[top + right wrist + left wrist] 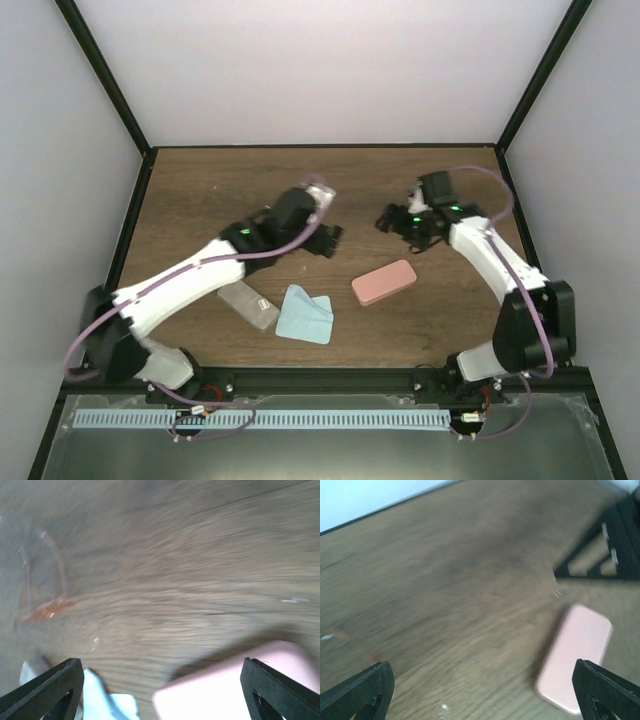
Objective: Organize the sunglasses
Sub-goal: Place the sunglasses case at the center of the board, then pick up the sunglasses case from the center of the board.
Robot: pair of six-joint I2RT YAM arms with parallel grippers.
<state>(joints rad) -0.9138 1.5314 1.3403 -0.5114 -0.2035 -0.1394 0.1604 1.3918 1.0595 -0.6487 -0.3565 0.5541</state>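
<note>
A pair of sunglasses with orange lenses [46, 608] lies on the wooden table at the left of the right wrist view, blurred. In the top view it is hidden, likely under the left arm. The purple-pink pair is not in view. My left gripper [325, 240] is open and empty over the table's middle; in its wrist view [480, 690] bare wood and part of the pink case lie between the fingers. My right gripper [392, 220] is open and empty just right of it, above the pink case; its wrist view [160, 687] shows wood between the fingers.
A pink oblong case [384, 281] lies right of centre, also seen in the left wrist view [575, 660] and the right wrist view [235, 692]. A grey case [248, 303] and a light blue cloth [305, 314] lie near the front. The two grippers are close together.
</note>
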